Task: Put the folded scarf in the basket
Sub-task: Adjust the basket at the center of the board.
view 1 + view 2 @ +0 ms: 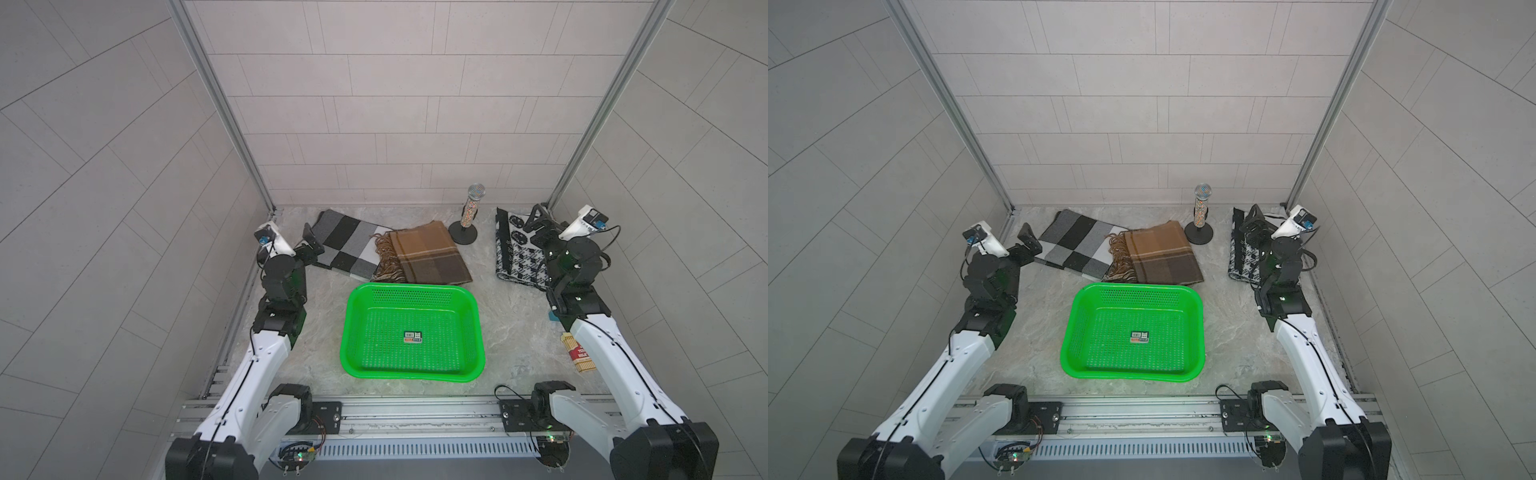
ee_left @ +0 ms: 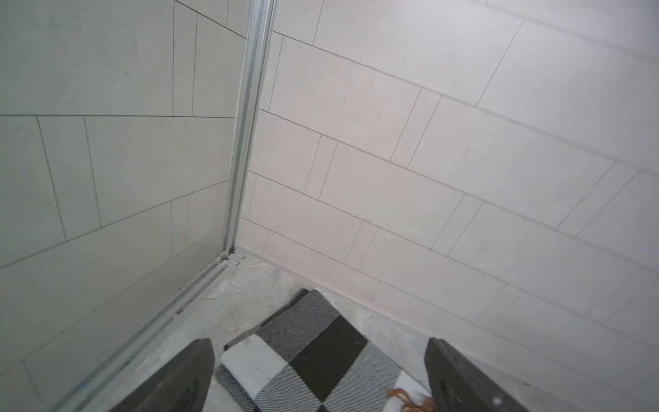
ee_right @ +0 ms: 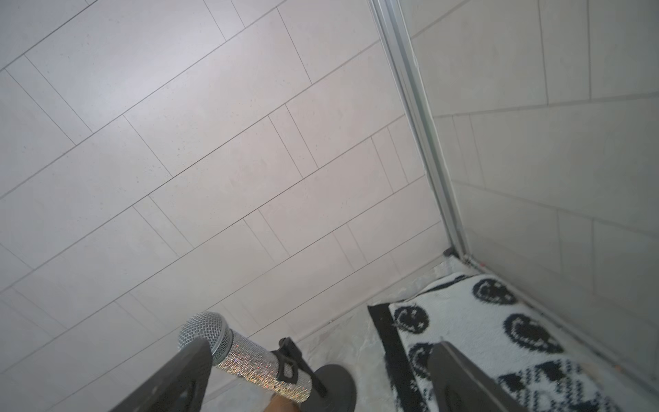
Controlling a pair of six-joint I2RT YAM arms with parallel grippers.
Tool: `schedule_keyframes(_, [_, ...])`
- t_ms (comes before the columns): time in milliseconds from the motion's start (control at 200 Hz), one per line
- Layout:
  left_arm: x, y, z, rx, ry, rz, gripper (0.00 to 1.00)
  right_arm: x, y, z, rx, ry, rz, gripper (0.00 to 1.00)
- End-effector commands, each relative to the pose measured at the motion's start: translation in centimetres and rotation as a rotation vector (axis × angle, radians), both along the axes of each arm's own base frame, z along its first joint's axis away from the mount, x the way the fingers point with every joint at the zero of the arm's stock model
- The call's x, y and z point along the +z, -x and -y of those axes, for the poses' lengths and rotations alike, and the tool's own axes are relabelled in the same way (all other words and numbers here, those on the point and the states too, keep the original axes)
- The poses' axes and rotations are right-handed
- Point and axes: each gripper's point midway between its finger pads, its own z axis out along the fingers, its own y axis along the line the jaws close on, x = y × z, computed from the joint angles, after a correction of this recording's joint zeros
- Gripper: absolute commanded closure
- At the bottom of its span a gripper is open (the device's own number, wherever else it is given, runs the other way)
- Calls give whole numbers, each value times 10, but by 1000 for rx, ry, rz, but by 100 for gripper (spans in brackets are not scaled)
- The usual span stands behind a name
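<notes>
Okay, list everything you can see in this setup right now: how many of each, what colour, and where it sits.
basket: one, bright green, centre of table, empty except a label sticker
checked scarf: one, black, white and grey, folded, far left
brown scarf: one, brown plaid, fringed, folded, just behind the basket, touching the checked scarf
patterned scarf: one, black and white, far right
microphone: one, glittery silver, upright on black stand, at the back
packet: one, red and tan, right edge
table: one, grey marble look
left gripper: one, black, open, over the checked scarf
right gripper: one, black, open, by the patterned scarf
</notes>
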Motion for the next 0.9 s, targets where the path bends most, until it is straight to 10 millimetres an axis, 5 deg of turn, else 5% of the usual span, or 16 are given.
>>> schedule_keyframes(0, [-47, -3, 24, -142, 189, -236, 0, -64, -2, -27, 104, -192, -299, 0])
schedule_keyframes(145, [-64, -9, 45, -249, 188, -473, 0, -89, 12, -67, 275, -63, -589, 0])
schedule_keyframes(290, [-75, 3, 45, -248, 177, -568, 0, -91, 32, -85, 332, 105, -645, 0])
schedule_keyframes(590, [-93, 14, 55, -301, 87, -774, 0, -77, 30, -75, 313, 86, -564, 0])
schedule_keyframes(815, [-128, 23, 47, -253, 63, -975, 4, -131, 59, -71, 317, 82, -815, 0])
schedule_keyframes(820, [-129, 23, 48, -254, 63, -977, 4, -131, 60, -82, 351, 3, -810, 0])
schedule_keyframes(835, [-131, 23, 48, -255, 66, -981, 5, -133, 63, -90, 375, -65, -812, 16])
schedule_keyframes(896, [-137, 23, 50, -263, 73, -993, 6, -143, 70, -90, 372, -97, -819, 20])
